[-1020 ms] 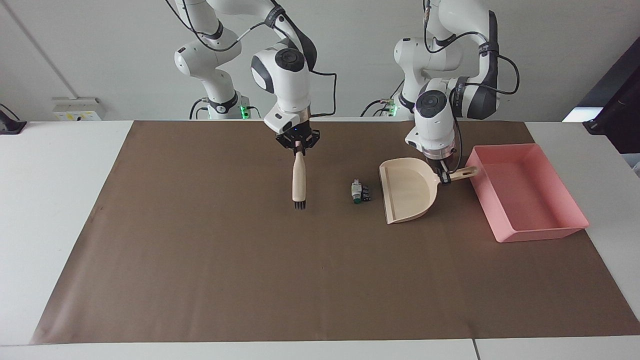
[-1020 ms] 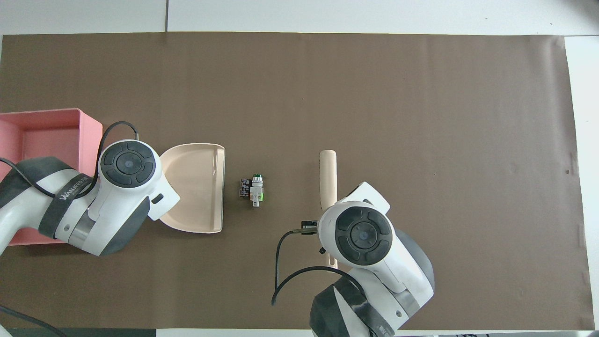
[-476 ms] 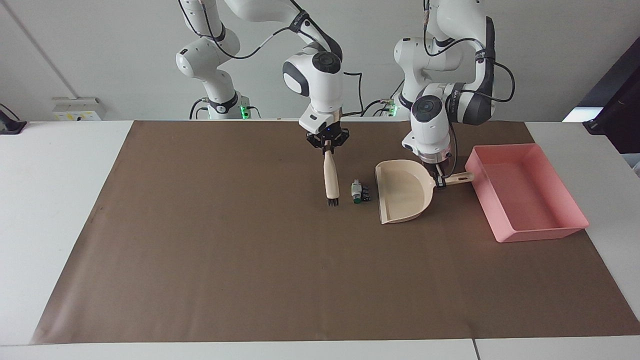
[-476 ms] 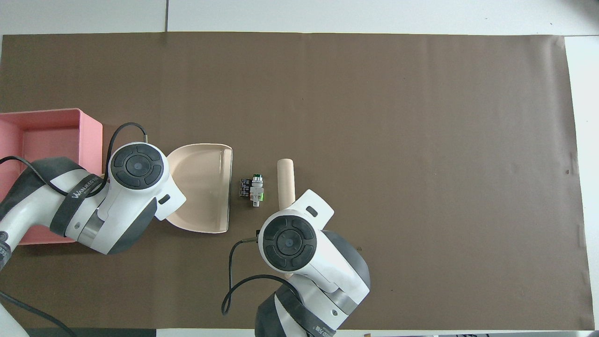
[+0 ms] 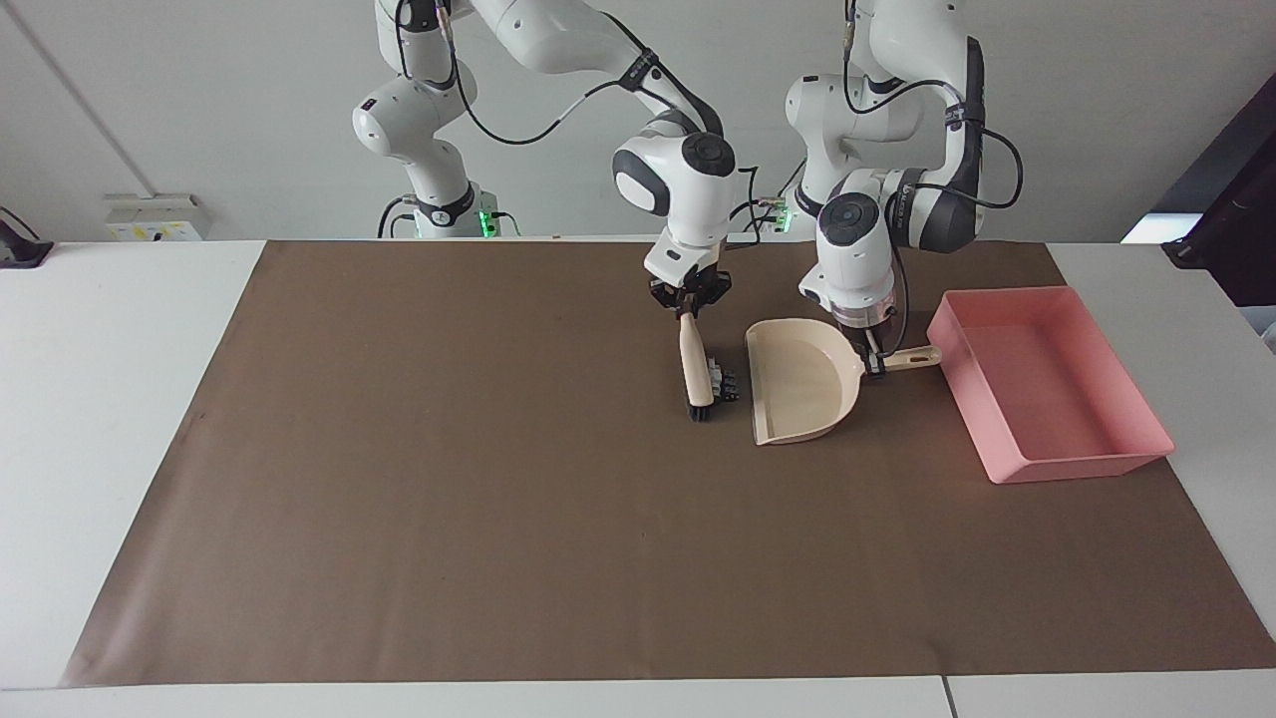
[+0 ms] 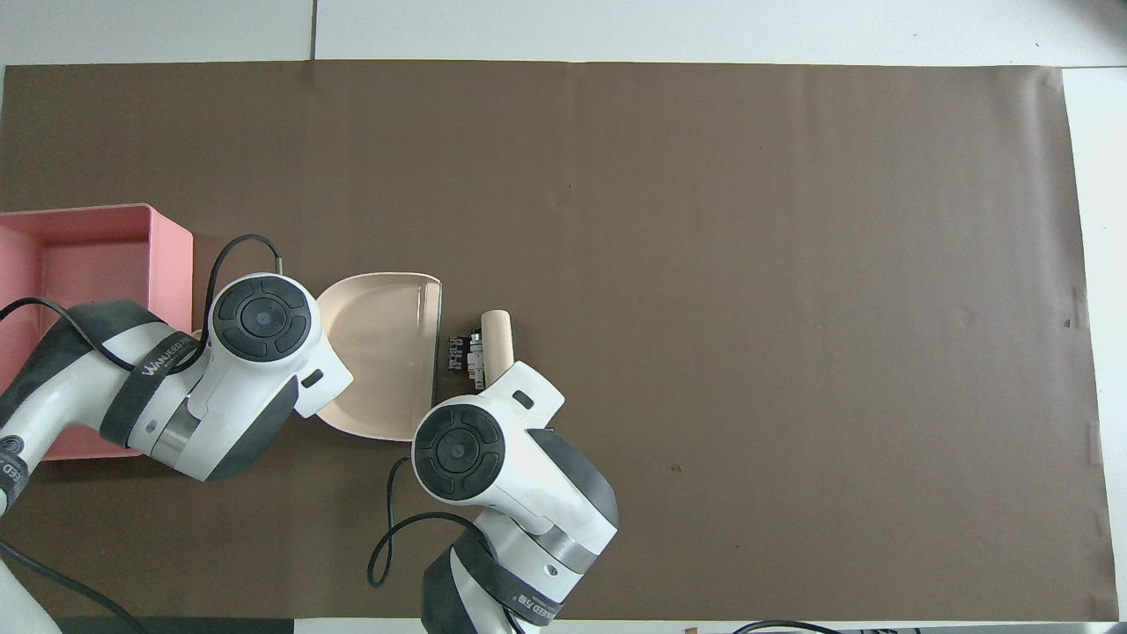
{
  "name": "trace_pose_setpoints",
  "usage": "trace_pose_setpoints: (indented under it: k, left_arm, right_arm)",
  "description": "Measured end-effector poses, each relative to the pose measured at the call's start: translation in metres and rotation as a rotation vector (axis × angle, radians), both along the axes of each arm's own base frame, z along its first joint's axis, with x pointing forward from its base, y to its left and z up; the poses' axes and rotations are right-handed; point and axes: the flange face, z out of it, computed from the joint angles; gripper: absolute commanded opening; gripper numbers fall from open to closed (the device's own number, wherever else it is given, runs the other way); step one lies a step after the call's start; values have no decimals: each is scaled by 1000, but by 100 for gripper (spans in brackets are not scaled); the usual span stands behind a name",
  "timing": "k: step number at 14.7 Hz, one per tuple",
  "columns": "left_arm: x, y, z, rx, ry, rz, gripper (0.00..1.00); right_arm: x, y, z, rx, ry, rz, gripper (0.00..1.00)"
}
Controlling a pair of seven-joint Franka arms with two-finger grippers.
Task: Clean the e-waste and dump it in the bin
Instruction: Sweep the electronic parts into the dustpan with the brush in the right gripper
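The e-waste (image 5: pixel 726 383), tiny black and white bits, lies on the brown mat between the brush and the dustpan's open edge; it also shows in the overhead view (image 6: pixel 461 354). My right gripper (image 5: pixel 688 305) is shut on the handle of a beige brush (image 5: pixel 694 367), whose dark bristles touch the mat against the e-waste and hide part of it. My left gripper (image 5: pixel 875 361) is shut on the handle of the beige dustpan (image 5: pixel 797 384), which rests on the mat. The pink bin (image 5: pixel 1077 466) stands beside the dustpan toward the left arm's end of the table.
A brown mat (image 5: pixel 498 499) covers most of the white table. In the overhead view the brush (image 6: pixel 497 339), the dustpan (image 6: pixel 379 352) and the bin (image 6: pixel 172 264) show, while both wrists hide their own fingers.
My right gripper has carried the brush sideways toward the left arm's end until its bristles reach the e-waste. The left gripper has slid the dustpan slightly closer to the e-waste.
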Motion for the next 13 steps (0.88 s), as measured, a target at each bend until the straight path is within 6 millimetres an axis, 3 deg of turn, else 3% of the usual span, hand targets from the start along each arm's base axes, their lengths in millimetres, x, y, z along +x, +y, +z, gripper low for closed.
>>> trace_pose_setpoints:
  k: [3,8,13]
  left_arm:
    - [-2,0,-4,-3,0,2,0]
    - [-3,0,-5,-6,-4,3,0]
    - [-3,2,-9,-37,-37,1,0]
  right_arm:
    - [-10,24,-5,80,-9,-36,0]
    - [-10,66,12,273,-25,-90,0]
    - [-5,75,17,306,-43,-93,0]
